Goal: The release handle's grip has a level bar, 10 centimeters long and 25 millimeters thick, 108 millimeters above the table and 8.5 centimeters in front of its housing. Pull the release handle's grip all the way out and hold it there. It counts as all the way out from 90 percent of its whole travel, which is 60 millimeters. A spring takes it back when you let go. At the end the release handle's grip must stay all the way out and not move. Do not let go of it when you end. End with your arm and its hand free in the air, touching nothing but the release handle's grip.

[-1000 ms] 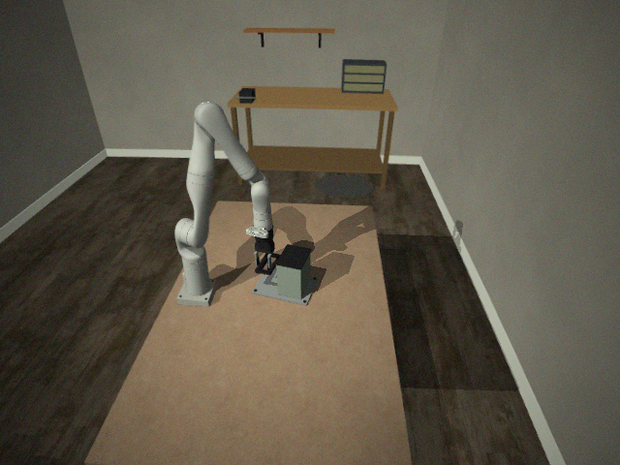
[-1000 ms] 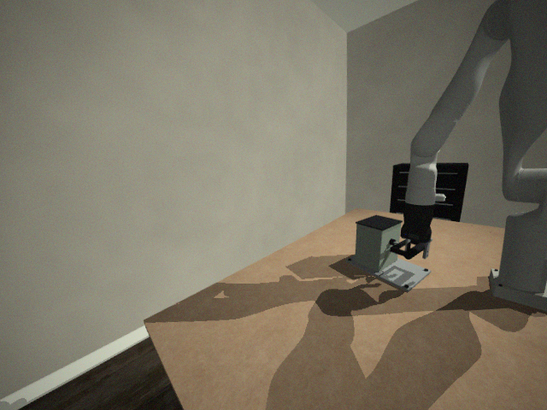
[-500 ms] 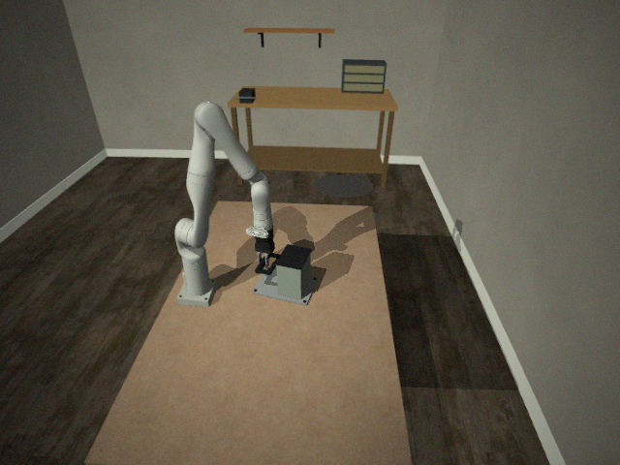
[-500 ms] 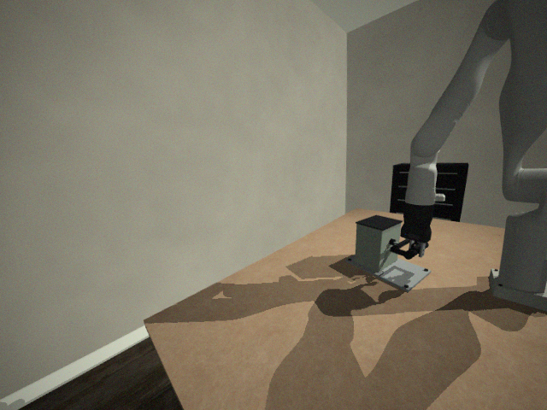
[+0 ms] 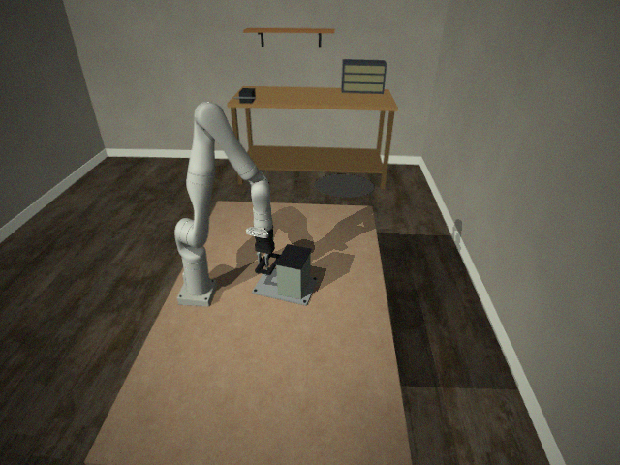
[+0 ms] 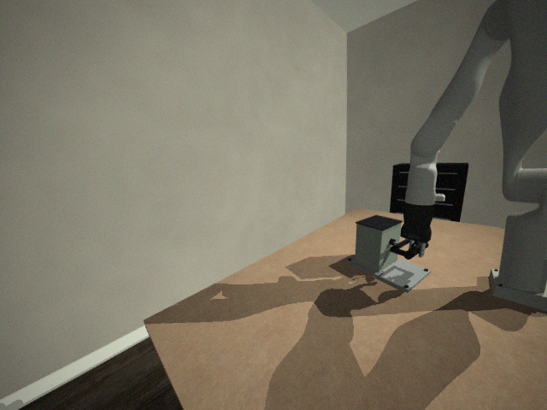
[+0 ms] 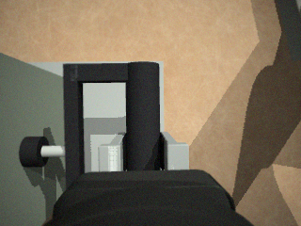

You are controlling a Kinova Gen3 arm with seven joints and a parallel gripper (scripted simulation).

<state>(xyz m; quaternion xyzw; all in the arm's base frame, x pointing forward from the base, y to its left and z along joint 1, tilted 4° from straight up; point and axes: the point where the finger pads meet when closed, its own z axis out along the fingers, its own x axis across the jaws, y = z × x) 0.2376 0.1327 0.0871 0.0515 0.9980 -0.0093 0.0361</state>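
The release handle's housing point(image 5: 294, 278) is a grey-green box with a dark top on a grey baseplate point(image 5: 283, 292). It also shows in the exterior view point(image 6: 374, 245). The grip's dark level bar point(image 7: 142, 115) stands in front of the housing on a dark frame point(image 7: 74, 122). My gripper point(image 7: 143, 145) comes down from above and is shut on the bar, one pale finger on each side. It shows in the top and exterior views point(image 5: 263, 262) point(image 6: 413, 249). A short white rod with a dark knob point(image 7: 34, 152) sticks out of the housing face.
The arm's base point(image 5: 195, 280) stands left of the baseplate on the tan table top. A wooden workbench point(image 5: 313, 127) with a small drawer unit point(image 5: 363, 76) stands by the far wall. A dark slatted panel point(image 6: 429, 189) stands behind the arm.
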